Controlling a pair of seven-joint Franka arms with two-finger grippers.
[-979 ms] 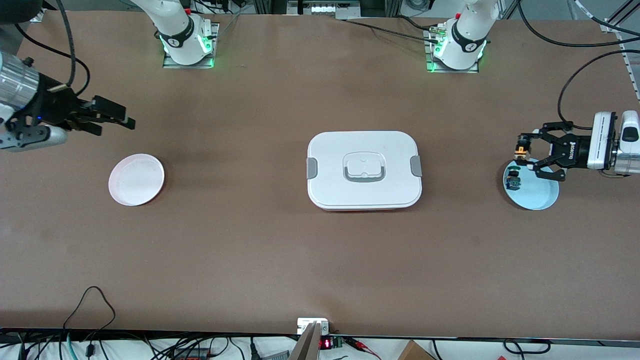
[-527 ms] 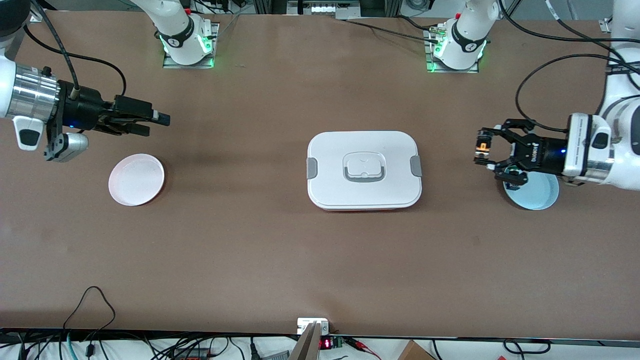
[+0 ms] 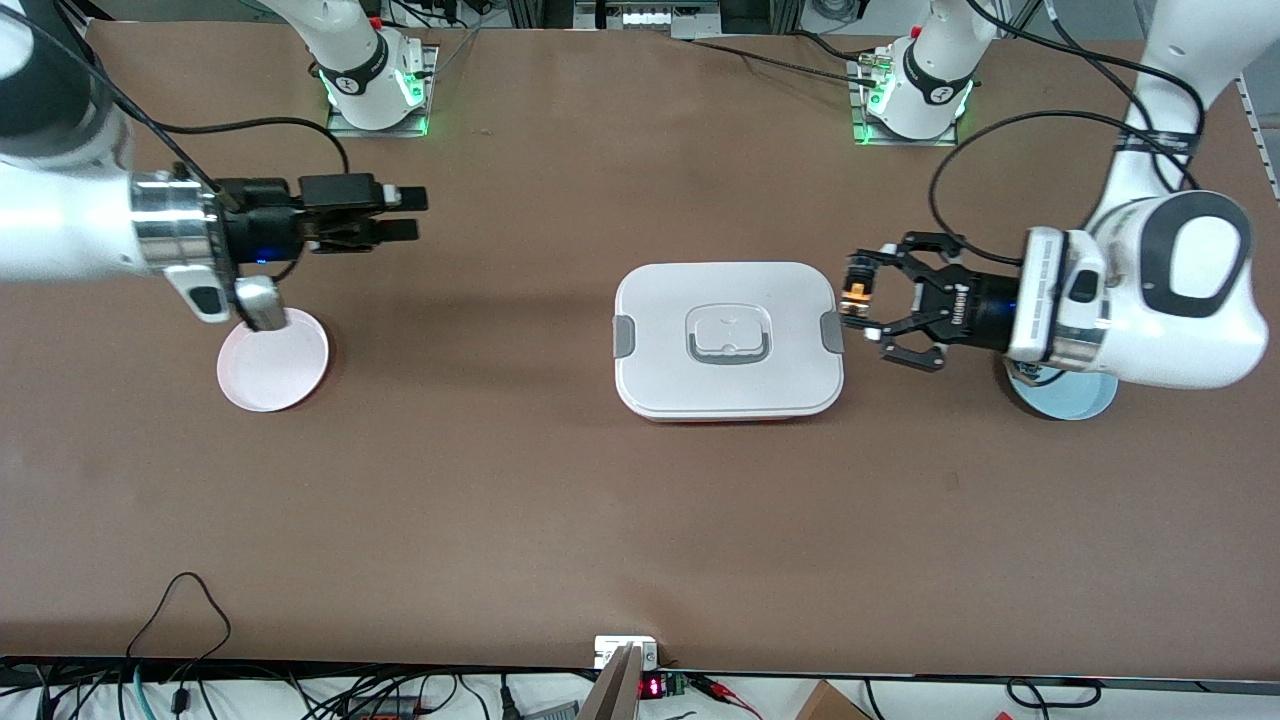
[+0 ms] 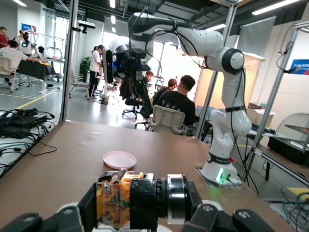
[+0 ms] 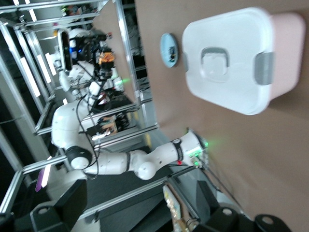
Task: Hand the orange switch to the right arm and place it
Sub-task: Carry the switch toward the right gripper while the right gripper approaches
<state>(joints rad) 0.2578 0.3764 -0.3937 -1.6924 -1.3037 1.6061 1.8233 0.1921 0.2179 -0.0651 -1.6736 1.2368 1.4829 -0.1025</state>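
Note:
My left gripper [image 3: 858,297] is shut on the orange switch [image 3: 855,294] and holds it in the air, just over the end of the white lidded box [image 3: 728,340] toward the left arm's end. In the left wrist view the switch [image 4: 126,200] lies crosswise between the fingers, orange block at one end and black body at the other. My right gripper [image 3: 412,214] is open and empty, in the air beside the pink plate [image 3: 272,358] and pointing toward the box. The right wrist view shows the left gripper with the switch [image 5: 107,59] farther off.
The box stands at the table's middle. A blue plate [image 3: 1070,395] lies at the left arm's end, partly hidden under the left wrist. Bare brown table lies between the pink plate and the box.
Both arms have swung toward the table's middle. The left gripper carried the orange switch from over the blue plate to the box's edge. The right gripper moved past the pink plate toward the box.

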